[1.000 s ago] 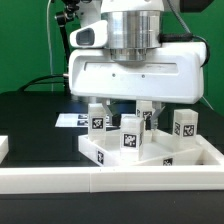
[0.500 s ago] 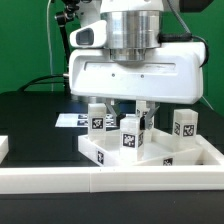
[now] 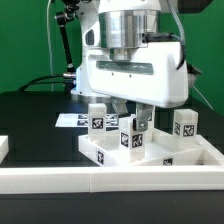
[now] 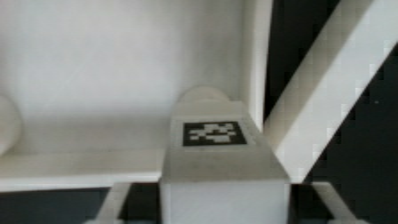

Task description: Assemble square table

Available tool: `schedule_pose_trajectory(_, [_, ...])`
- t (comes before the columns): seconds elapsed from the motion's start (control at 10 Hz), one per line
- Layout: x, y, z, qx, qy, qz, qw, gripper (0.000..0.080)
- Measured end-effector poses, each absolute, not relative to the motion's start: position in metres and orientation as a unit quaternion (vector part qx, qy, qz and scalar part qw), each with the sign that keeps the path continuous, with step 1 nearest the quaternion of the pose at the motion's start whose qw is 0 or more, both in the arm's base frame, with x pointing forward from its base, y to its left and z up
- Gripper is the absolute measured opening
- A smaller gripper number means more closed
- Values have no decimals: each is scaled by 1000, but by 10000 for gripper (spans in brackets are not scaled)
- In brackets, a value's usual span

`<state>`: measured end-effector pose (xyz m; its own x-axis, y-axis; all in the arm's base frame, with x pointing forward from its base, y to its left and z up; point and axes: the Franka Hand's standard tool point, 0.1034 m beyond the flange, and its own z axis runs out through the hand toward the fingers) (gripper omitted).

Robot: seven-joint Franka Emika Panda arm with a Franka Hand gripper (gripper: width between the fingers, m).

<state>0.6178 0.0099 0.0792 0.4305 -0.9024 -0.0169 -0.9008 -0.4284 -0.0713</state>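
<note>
The white square table top (image 3: 160,152) lies with its rim up at the exterior view's right. Four short white legs with tags stand on it: one at the left (image 3: 97,117), one in the middle (image 3: 131,138), one behind it, one at the right (image 3: 186,124). My gripper (image 3: 135,122) reaches down from above and is shut on the middle leg, which stands upright. In the wrist view this leg (image 4: 217,140) fills the space between my fingers (image 4: 128,205), over the top's white floor (image 4: 107,80) and beside its rim (image 4: 317,90).
A long white border rail (image 3: 100,181) runs along the front. The marker board (image 3: 70,120) lies on the black table behind the top. A white block (image 3: 4,147) sits at the left edge. A green wall stands behind.
My hand has turned about its vertical axis while staying over the middle leg. The top and the other legs have not moved.
</note>
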Motion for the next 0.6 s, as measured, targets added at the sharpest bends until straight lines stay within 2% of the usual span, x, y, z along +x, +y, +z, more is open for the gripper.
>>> schedule_pose_trajectory(0.6, [618,12,79,-659,751,-6,39,290])
